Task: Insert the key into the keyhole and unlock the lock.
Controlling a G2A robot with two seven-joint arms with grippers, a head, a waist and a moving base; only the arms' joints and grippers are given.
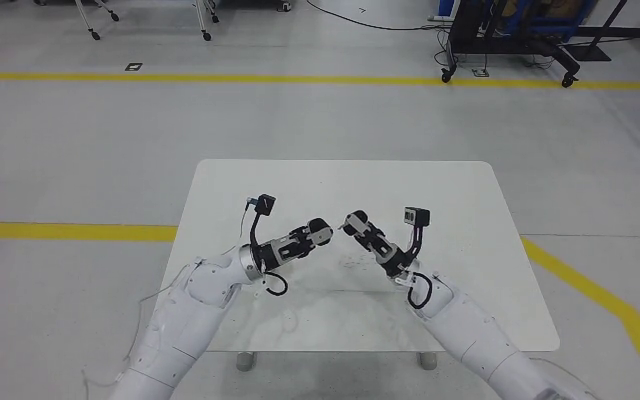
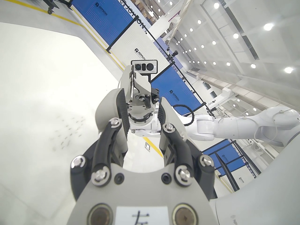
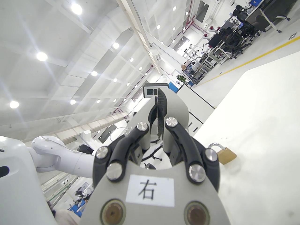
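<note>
Lock [image 3: 223, 155]: small brass padlock with a silver shackle bowed over its body, lying flat on the table [image 1: 480, 200], near the right arm and apart from both pincers
Left gripper [image 2: 142, 99]: raised over the middle of the table, fingers [image 2: 121, 108] spread apart with nothing gripped, aimed at the other pincer
Right gripper [image 3: 157, 99]: raised over the middle of the table too, dark ribbed pads [image 3: 161, 108] pressed together, tip facing the left one's tip with a small gap between them in the top view
Hard to tell: whether a key sits between the closed pads, too thin to make out; whether the shackle is latched; keyhole turned out of sight
Cut off: far corner of the padlock body, covered by the right pincer's knuckle in the right wrist view
Table marks: cluster of small dark scuffs [image 2: 70, 129] on the white top, below the two tips
Around: yellow floor line [image 1: 300, 78] beyond the table, a second one [image 1: 80, 231] running under it, dark wheeled rack [image 1: 520, 30] at the far right, blue panels [image 2: 100, 10] along the hall
</note>
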